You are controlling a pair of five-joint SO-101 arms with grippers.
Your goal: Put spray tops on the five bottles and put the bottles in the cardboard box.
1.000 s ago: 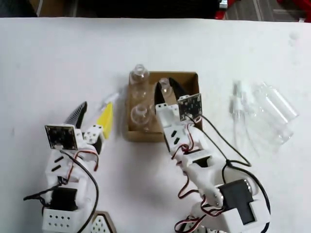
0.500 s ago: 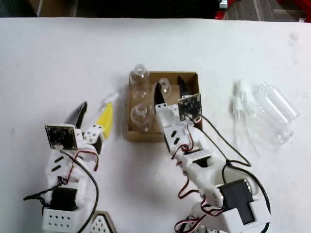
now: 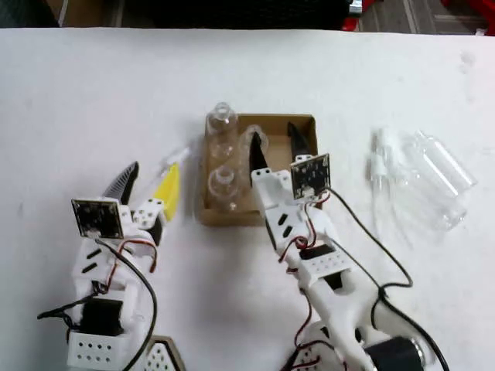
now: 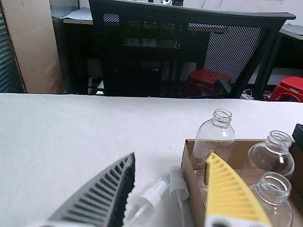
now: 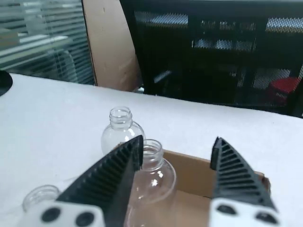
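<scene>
An office is suggested by a black mesh chair (image 4: 189, 52), desks (image 4: 78, 16) behind it, and window blinds (image 5: 42, 38).

Upright bottles (image 3: 222, 184) crowd left side of cardboard box (image 3: 305, 121), right gripper (image 3: 274, 137) spread over its free right half

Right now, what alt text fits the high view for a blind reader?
The right arm holds its jaws open over a box with three topless bottles. The left arm, jaws open, rests by a spray top; two bottles lie right of the box.
</scene>
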